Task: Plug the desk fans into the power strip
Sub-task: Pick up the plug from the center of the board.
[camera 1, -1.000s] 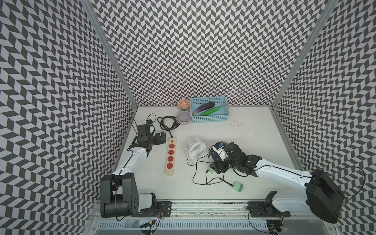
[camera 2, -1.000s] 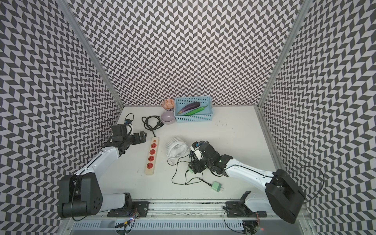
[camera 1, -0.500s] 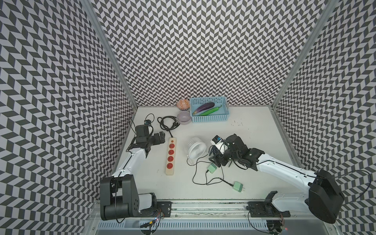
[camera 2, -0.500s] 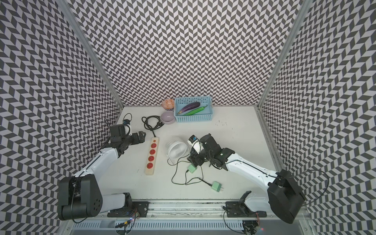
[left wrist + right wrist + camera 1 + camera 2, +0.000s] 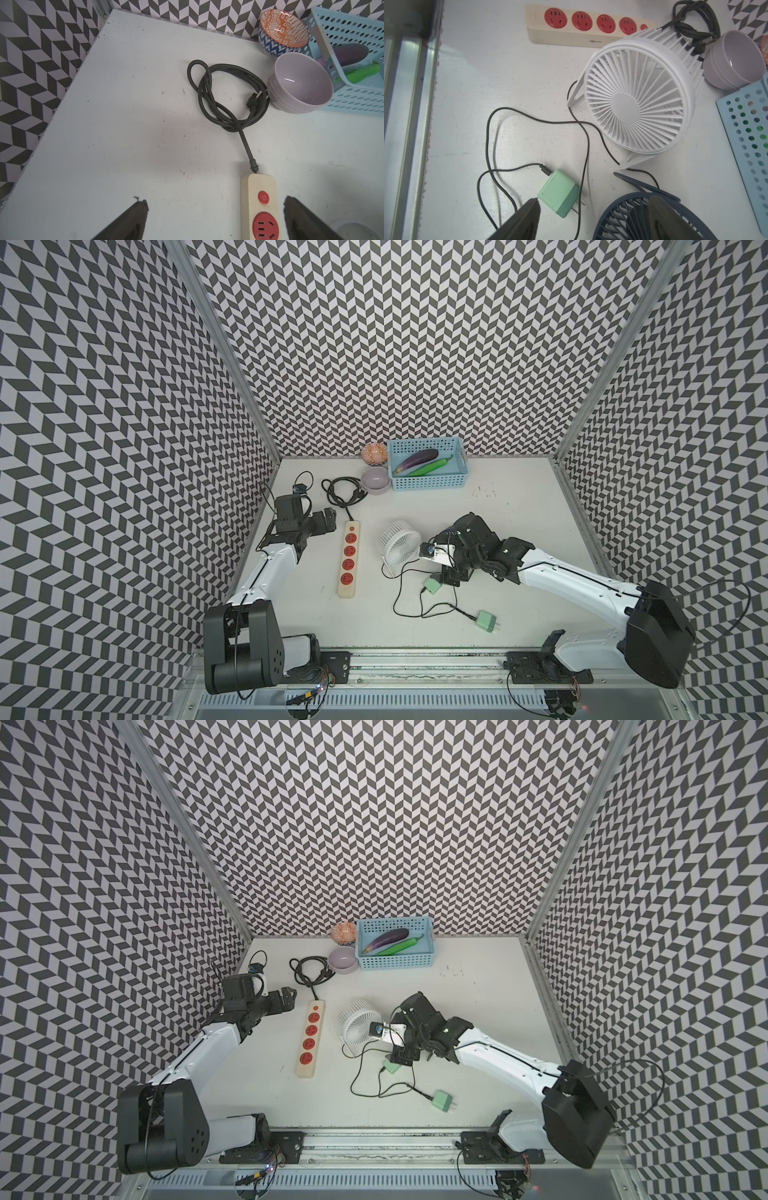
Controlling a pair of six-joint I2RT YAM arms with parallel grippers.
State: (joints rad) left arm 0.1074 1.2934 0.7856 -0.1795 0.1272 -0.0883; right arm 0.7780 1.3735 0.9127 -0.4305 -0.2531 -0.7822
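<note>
The cream power strip (image 5: 348,560) (image 5: 310,1038) lies lengthwise, left of centre, with red sockets and a black cord (image 5: 224,97). A white desk fan (image 5: 400,541) (image 5: 639,99) stands just right of it. A dark blue fan (image 5: 643,216) sits under my right gripper and is hidden in both top views. One green plug (image 5: 432,585) (image 5: 559,193) lies flat below the open fingers of my right gripper (image 5: 451,574) (image 5: 593,199), untouched. Another green plug (image 5: 487,621) lies nearer the front. I cannot tell which cable belongs to which fan. My left gripper (image 5: 330,519) (image 5: 216,204) stands open to the left of the strip's button end (image 5: 263,197).
A lilac bowl (image 5: 376,480) (image 5: 301,83) and a patterned bowl (image 5: 374,452) stand at the back beside a blue basket (image 5: 461,472) holding an aubergine and a green vegetable. Thin black cables (image 5: 411,605) loop across the table in front of the fans.
My right gripper has risen and drawn back towards the fans while opening wider, with the green plug resting on the table. The left arm has barely shifted.
</note>
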